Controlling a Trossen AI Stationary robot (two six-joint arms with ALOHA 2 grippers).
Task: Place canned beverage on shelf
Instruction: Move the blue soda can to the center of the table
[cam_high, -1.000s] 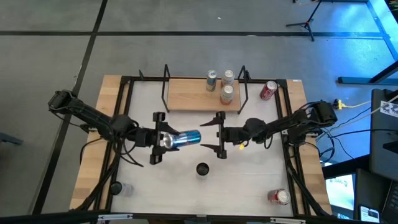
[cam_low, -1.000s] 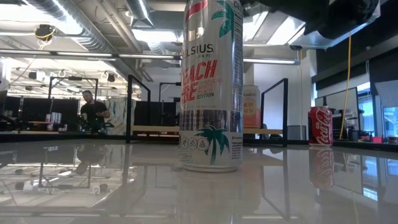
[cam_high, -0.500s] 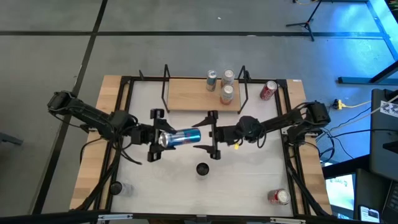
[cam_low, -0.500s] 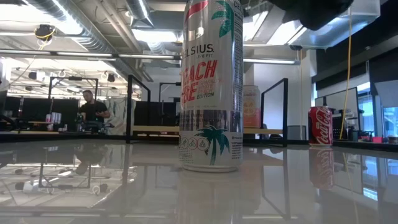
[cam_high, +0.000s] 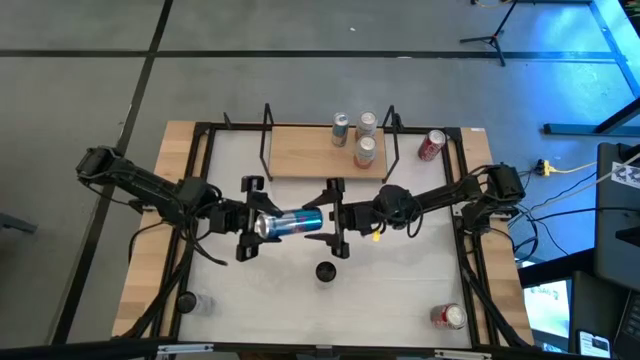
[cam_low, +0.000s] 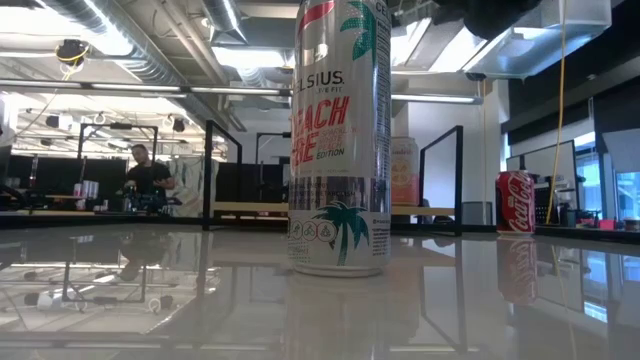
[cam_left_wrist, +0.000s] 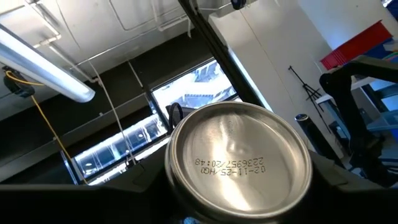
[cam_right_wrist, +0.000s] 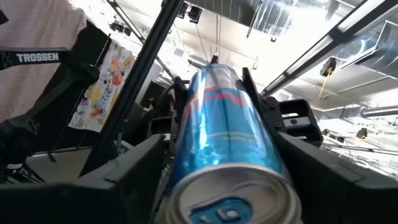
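A blue beverage can (cam_high: 296, 221) hangs on its side above the middle of the table, and my left gripper (cam_high: 262, 222) is shut on it. The left wrist view shows the can's silver bottom (cam_left_wrist: 239, 163). My right gripper (cam_high: 335, 217) is open. Its two fingers (cam_right_wrist: 127, 171) stand on either side of the can's top end (cam_right_wrist: 233, 205); I see no touch. The shelf (cam_high: 310, 152), a light-wood board with black rod uprights, stands at the table's far side with three cans on its right part. My left gripper pinches the blue can's sides near its bottom end (cam_high: 270, 224) between its two fingers. The fingers come about level from the table's left and lie along the can. The can is lifted clear, on its side, with its top toward my right gripper.
A tall white can (cam_low: 340, 140) stands upright on the table just below the held can, seen from above as a dark top (cam_high: 325, 271). A red can (cam_high: 431, 145) stands right of the shelf, another (cam_high: 448, 316) at the near right, a clear one (cam_high: 195, 303) at the near left.
My right gripper has moved toward the table's left, up to the held can, and its fingers now flank the can's top end. The left gripper and the can have stayed in place.
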